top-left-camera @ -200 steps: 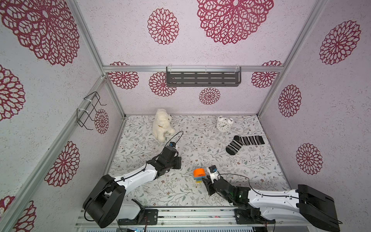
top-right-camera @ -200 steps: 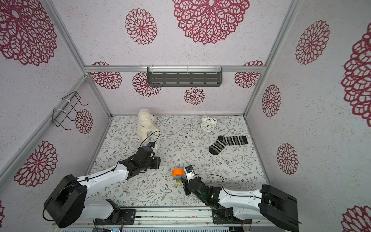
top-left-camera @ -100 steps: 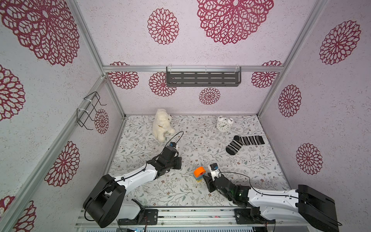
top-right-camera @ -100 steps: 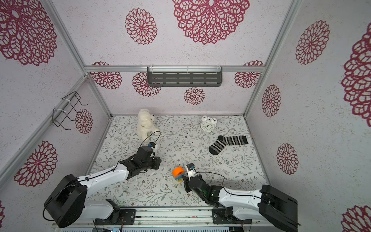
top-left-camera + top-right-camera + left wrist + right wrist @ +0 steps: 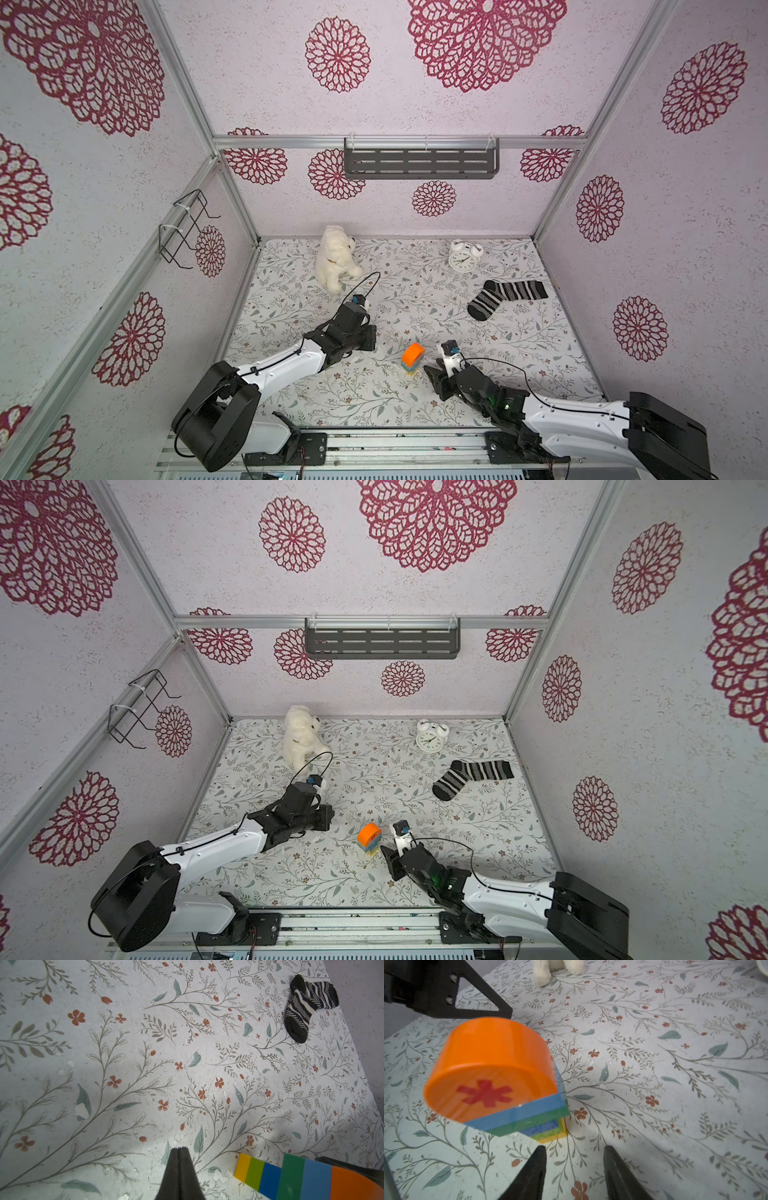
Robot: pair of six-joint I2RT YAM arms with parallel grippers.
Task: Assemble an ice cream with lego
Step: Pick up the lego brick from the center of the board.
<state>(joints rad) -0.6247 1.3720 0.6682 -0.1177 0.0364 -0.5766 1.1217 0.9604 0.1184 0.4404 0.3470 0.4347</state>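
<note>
Ice cream (image 5: 500, 1084) looked light, stiff, top-heavy | grip: wide bricks (image 5: 517, 1114) | right hand (image 5: 574, 1149) was spread beside it | left hand (image 5: 179, 1149) was pressed together

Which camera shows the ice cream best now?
The right wrist view: the ice cream is close and whole, orange dome with red asterisk down to the yellow base. The left wrist view shows its colour bands side-on, cut by the edge. In both top views the ice cream is small.
</note>
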